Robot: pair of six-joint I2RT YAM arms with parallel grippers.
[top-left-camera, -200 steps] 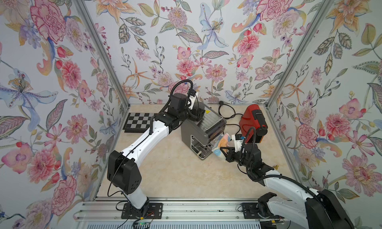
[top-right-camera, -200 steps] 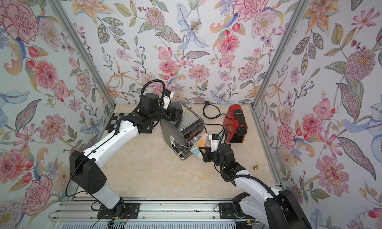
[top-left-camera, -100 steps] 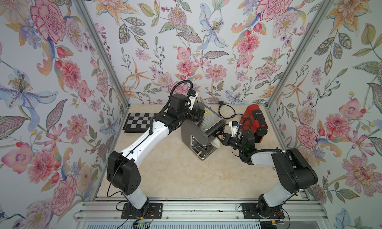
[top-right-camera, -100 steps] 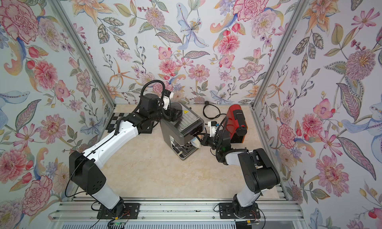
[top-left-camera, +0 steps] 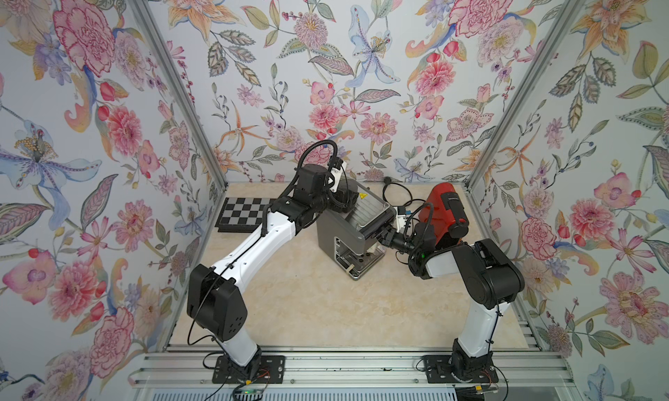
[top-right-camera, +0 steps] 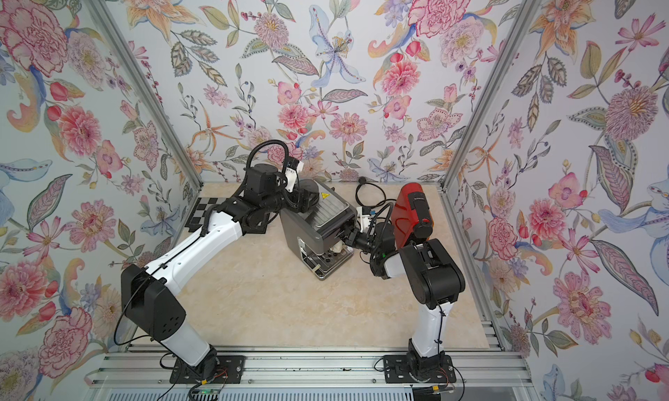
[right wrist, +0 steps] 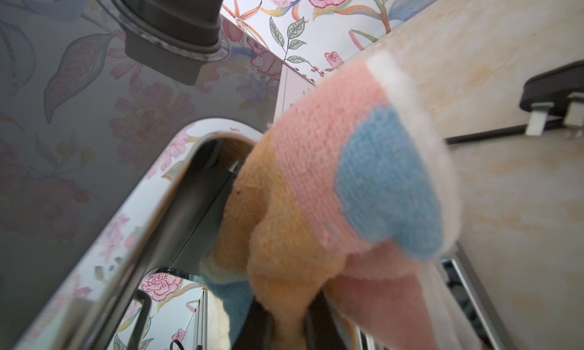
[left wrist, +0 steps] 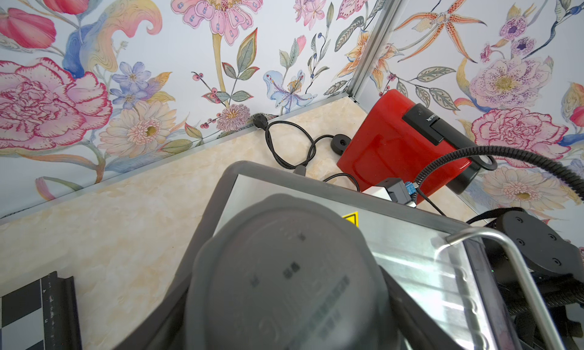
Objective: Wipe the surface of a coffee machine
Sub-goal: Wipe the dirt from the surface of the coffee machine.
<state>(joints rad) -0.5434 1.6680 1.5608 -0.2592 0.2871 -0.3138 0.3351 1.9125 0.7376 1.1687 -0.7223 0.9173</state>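
The grey coffee machine [top-left-camera: 340, 232] stands mid-table in both top views [top-right-camera: 307, 229], angled towards the front right. My left gripper [top-left-camera: 342, 200] reaches over its back, and in the left wrist view the jaws [left wrist: 284, 301] sit on either side of the machine's round grey lid [left wrist: 284, 263], gripping it. My right gripper [top-left-camera: 384, 238] is pressed against the machine's front right corner. It is shut on a knitted pink, orange and blue cloth [right wrist: 331, 190], which bunches against the shiny metal under the dark brew head [right wrist: 170, 32]. The right fingertips [right wrist: 284, 323] are mostly buried in cloth.
A red coffee machine [top-left-camera: 447, 214] stands just behind my right arm at the back right. A black cable [top-left-camera: 398, 194] and a black plug [top-left-camera: 402, 211] lie between the two machines. A checkerboard [top-left-camera: 242, 216] lies at the back left. Flowered walls close three sides.
My right arm has folded upright from a low, stretched pose and carried the cloth from in front of the machine up against its front right corner. The left arm has stayed put.
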